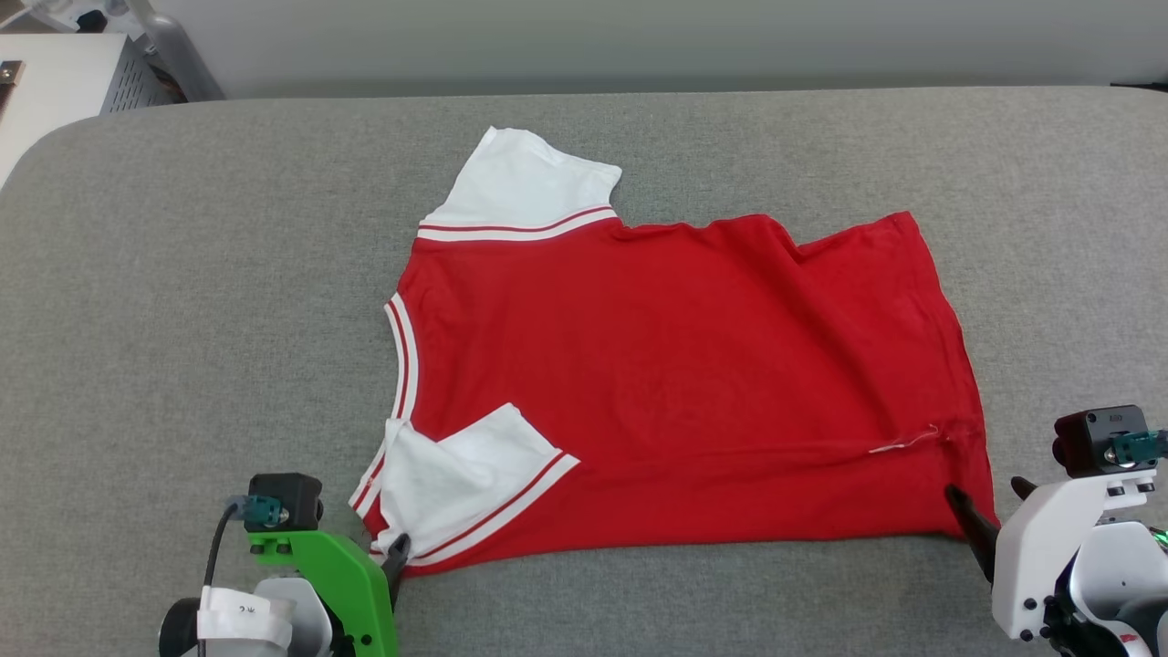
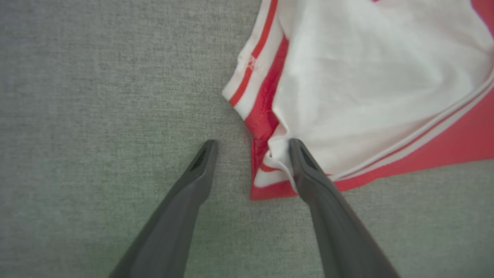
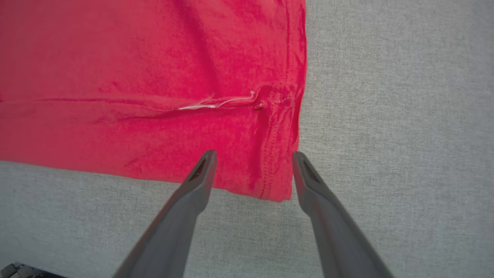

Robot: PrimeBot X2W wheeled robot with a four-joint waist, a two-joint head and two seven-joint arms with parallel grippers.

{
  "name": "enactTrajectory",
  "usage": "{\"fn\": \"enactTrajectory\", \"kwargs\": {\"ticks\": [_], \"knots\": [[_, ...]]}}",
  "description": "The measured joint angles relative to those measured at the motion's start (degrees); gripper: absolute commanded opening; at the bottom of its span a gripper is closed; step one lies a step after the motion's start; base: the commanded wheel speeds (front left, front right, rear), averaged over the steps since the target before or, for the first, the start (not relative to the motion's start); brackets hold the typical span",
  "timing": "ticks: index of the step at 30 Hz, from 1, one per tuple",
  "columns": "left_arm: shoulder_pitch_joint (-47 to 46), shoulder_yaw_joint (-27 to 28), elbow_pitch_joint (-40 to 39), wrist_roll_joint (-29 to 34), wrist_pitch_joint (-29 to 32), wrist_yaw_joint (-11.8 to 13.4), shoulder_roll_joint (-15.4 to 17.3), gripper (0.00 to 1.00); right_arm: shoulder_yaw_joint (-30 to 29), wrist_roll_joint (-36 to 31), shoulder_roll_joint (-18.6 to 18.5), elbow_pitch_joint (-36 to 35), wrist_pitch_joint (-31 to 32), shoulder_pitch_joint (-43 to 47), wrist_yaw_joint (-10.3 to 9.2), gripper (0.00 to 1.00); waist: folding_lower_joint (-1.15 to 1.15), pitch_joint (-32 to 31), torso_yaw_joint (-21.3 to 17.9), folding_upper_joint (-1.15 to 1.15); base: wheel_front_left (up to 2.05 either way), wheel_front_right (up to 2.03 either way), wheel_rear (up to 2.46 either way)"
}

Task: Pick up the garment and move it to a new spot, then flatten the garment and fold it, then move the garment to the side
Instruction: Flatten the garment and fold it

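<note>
Lying spread with its plain red face up, the garment [image 1: 675, 365] sits central on the grey padded worktop [image 1: 182, 274], near white sleeve [image 1: 456, 479] folded onto the body. I judge it light, limp, quick to wrinkle, so I'd pinch both near corners. My left jaws stand wide at the sleeve corner [image 2: 270, 191], right jaws wide over the hem corner [image 3: 270, 181], both empty.

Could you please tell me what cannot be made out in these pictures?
Shirt underside: head view, hidden by its own cloth.
Left claw: left wrist view, unclear whether tips touch the cloth or hover.
White box: head view, cut off by the edge.
</note>
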Motion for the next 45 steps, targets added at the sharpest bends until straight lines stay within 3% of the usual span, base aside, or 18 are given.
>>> {"fn": "enactTrajectory", "kwargs": {"ticks": [9,30,31,32,33,45], "knots": [[0.02,0.56,1.24,-2.11,-1.05,-4.08,-2.25,0.0,-0.88,-2.05,-2.66,1.52,0.59,0.02,0.01,1.0,0.0,-1.61,1.26,0.0,0.0,0.0,0.0],[0.08,1.45,-9.48,-0.9,-1.98,-1.11,0.81,0.0,-2.12,-4.81,-1.21,15.84,2.2,-4.26,0.01,1.0,0.0,0.51,5.47,-0.01,0.0,0.0,0.0],[0.08,1.45,-9.48,-0.9,-1.98,-1.1,0.87,0.0,-2.1,-4.72,-1.15,16.35,2.21,-4.32,0.01,0.6,0.0,0.56,5.49,-0.01,0.0,0.0,0.0],[0.09,1.45,-9.48,-0.9,-1.98,-1.01,0.9,0.0,-2.05,-4.54,-1.08,16.81,2.21,-4.37,0.01,0.38,0.0,0.55,5.46,0.0,0.0,0.0,0.0],[0.1,1.45,-9.47,-0.9,-1.98,-1.0,0.93,0.0,-2.05,-4.17,-0.97,17.25,2.16,-4.4,0.0,0.02,0.0,0.51,5.42,-0.01,0.0,0.0,0.0],[1.34,1.04,-8.2,-0.93,-1.91,-0.99,1.3,0.0,-3.56,-3.0,0.23,18.09,-1.41,-3.97,0.05,0.0,0.0,-1.68,4.5,0.0,0.0,0.0,0.0]]}}
